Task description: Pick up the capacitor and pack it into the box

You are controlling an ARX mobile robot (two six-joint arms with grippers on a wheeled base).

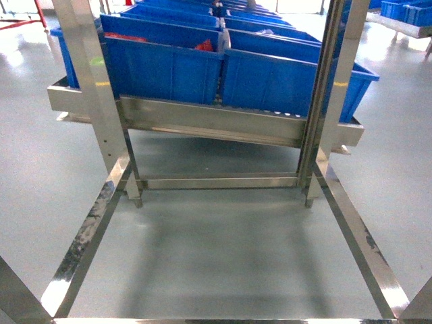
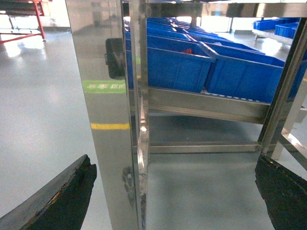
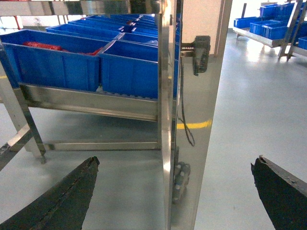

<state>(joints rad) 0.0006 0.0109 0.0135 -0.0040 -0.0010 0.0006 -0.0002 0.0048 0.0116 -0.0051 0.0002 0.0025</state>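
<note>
Steel uprights of the rack (image 1: 94, 101) stand between me and the blue crates (image 1: 169, 67), so both sets of fingers (image 2: 57, 201) (image 3: 62, 201) hang spread, holding nothing. Red shows in one crate (image 1: 204, 46), perhaps the capacitor; the box is not in view.

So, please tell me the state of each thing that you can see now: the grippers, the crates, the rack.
Left gripper: open, empty, fingers wide apart.
Right gripper: open, empty, fingers wide apart.
Blue crates: upright, lidless, in rows on the rack.
Nearest left crate: holds something red.
Steel rack: standing, its lowest level bare.
Capacitor: not in view.
Box: not in view.
</note>
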